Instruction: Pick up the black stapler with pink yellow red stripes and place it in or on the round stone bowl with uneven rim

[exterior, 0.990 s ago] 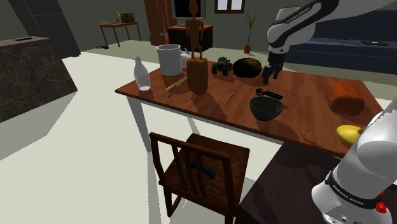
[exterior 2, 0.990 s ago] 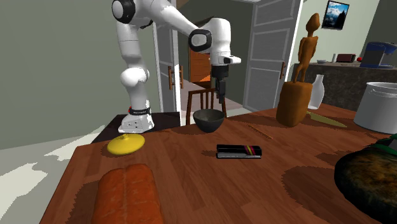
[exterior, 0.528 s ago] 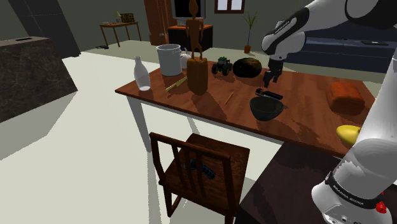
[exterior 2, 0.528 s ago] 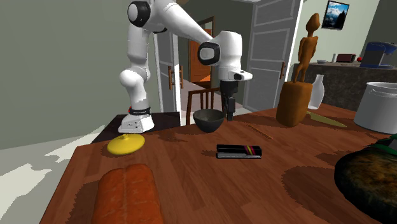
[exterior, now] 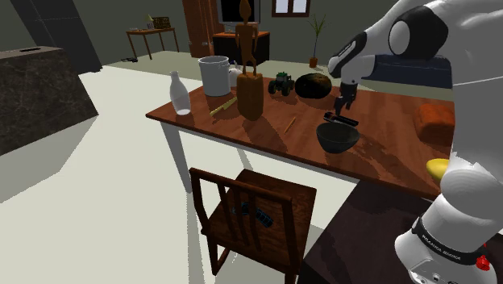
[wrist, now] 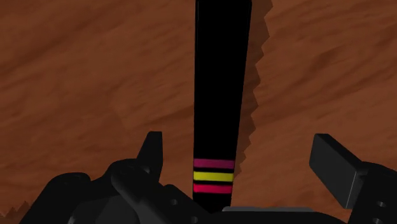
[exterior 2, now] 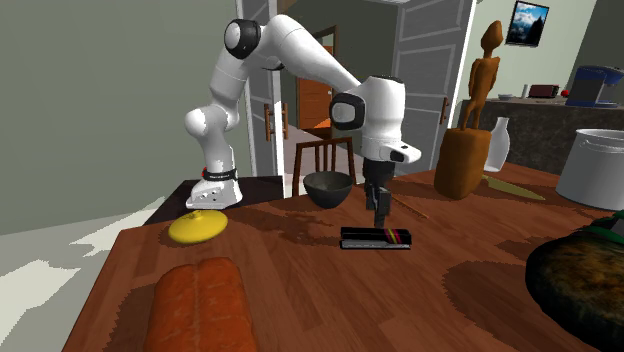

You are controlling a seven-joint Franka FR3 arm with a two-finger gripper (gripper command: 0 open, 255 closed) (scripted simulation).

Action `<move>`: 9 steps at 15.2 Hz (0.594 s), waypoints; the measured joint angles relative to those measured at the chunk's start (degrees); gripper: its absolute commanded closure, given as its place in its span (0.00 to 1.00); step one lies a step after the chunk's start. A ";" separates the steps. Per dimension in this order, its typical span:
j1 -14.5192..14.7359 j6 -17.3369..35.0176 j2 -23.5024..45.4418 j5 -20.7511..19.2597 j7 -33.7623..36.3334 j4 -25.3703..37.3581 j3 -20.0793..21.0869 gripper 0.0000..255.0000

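A black stapler (exterior 2: 375, 237) with pink, yellow and red stripes lies flat on the brown wooden table (exterior 2: 300, 290), a little beyond the bowl as the shoulder view has it (exterior: 339, 119). The dark round bowl (exterior 2: 327, 187) stands upright and empty near the table edge by the stand (exterior: 337, 137). My gripper (exterior 2: 380, 211) hangs just above the stapler, open, pointing down (exterior: 343, 108). In the wrist view the stapler (wrist: 219, 95) runs between my two fingers, which stand apart on either side of its striped end without touching it; my gripper (wrist: 242, 149) holds nothing.
A wooden figure on a block (exterior: 249, 81), a white bottle (exterior: 179, 93), a white pot (exterior: 214, 74), a toy tractor (exterior: 280, 83) and a dark round lump (exterior: 313, 85) stand on the table. An orange loaf (exterior 2: 200, 305) and a yellow object (exterior 2: 197, 226) lie near the stand. A chair (exterior: 250, 214) is at the table's side.
The arm has swung from over the bowl to the stapler and lowered, so the open gripper now hangs just above it. Stapler and bowl have not moved.
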 measured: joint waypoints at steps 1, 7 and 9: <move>-0.65 -0.29 1.52 0.49 -0.33 1.64 0.30 0.00; -1.85 2.71 4.96 2.06 -1.52 1.84 1.37 0.00; -1.99 3.21 5.60 2.32 -1.62 1.95 1.58 0.00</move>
